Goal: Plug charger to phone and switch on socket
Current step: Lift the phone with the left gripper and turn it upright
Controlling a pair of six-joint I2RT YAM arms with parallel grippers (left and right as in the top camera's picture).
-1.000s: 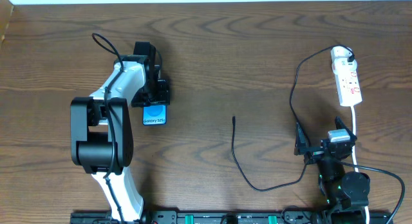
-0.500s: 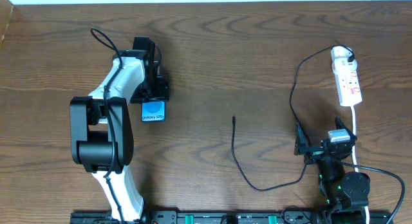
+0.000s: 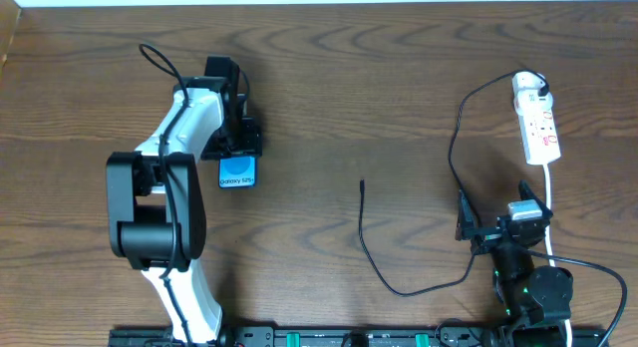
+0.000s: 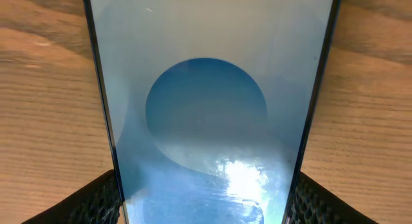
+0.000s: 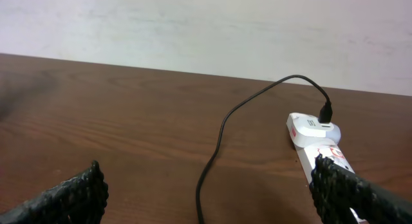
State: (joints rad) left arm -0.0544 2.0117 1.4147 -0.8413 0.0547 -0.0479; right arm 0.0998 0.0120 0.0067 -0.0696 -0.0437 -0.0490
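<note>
The phone [image 3: 237, 173], black-edged with a light blue screen and a circle, is held just above the brown table at the left. My left gripper [image 3: 235, 146] is shut on its far end. In the left wrist view the phone [image 4: 209, 102] fills the frame, with a finger against each side edge. The charger, a thin black cable [image 3: 454, 148], runs from the socket [image 3: 536, 118], loops down and ends in its plug tip [image 3: 362, 184] at mid-table. My right gripper [image 3: 503, 222] is open and empty near the front right. The right wrist view shows the cable [image 5: 222, 130] and the socket [image 5: 318, 137] ahead.
The socket's white cord [image 3: 551, 202] runs down the right side past my right arm. A pale wall [image 5: 206, 31] rises behind the table's far edge. A black rail [image 3: 349, 337] lines the front edge.
My left gripper has drawn the phone slightly up, away from the front edge. The right arm and cable have not moved.
</note>
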